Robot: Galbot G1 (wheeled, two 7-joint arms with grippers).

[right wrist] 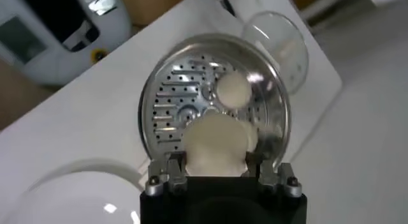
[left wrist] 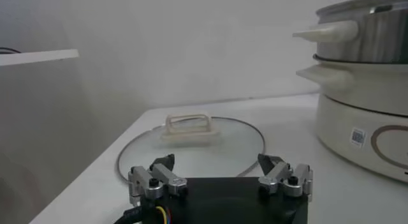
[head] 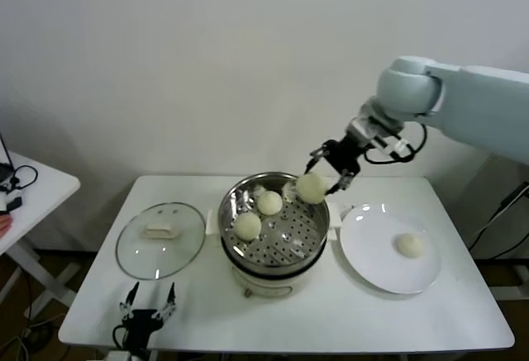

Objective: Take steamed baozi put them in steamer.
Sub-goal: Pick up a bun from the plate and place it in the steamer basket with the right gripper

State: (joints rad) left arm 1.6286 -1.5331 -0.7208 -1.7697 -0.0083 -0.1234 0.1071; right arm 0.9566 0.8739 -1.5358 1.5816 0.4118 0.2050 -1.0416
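Two small cream-white baozi (head: 258, 214) lie in the shiny steel steamer (head: 248, 192); right gripper (head: 327, 171) clamps a third (head: 310, 187) above it; the fourth (head: 410, 245) waits on the flat white plate (head: 368, 262); left gripper (head: 149, 305) parked, fingers apart

No text can be read, including the steamer's (left wrist: 376, 139) small label (left wrist: 357, 138).

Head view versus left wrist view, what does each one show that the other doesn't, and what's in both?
Only the head view shows the right gripper shut on a baozi above the steamer, two baozi lying on its perforated floor, and one baozi left on the white plate. Only the left wrist view shows the steamer's side handles from the side and a sticker on its base. Both show the open left gripper, parked at the table's near edge, and the glass lid with its handle.
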